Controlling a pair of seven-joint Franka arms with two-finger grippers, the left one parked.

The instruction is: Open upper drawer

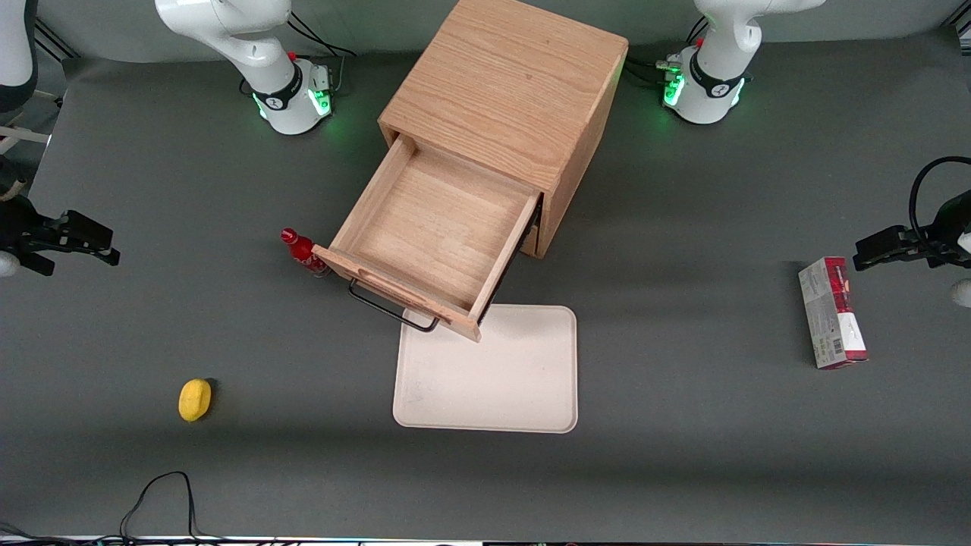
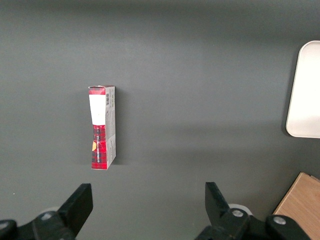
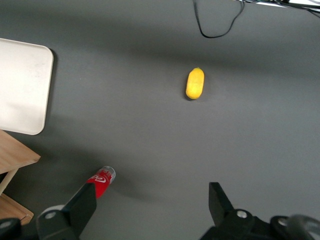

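Note:
The light oak cabinet stands at the middle of the table. Its upper drawer is pulled far out, showing a plain, empty wood tray. The thin black wire handle hangs on the drawer front, above the edge of a white tray. A corner of the drawer also shows in the right wrist view. My right gripper is open and empty, well apart from the drawer, toward the working arm's end of the table. In the right wrist view the gripper hovers over bare mat. The bottom drawer is mostly hidden.
A small red bottle stands beside the drawer front. A yellow lemon lies nearer the camera. A white tray lies in front of the cabinet. A red and grey box lies toward the parked arm's end.

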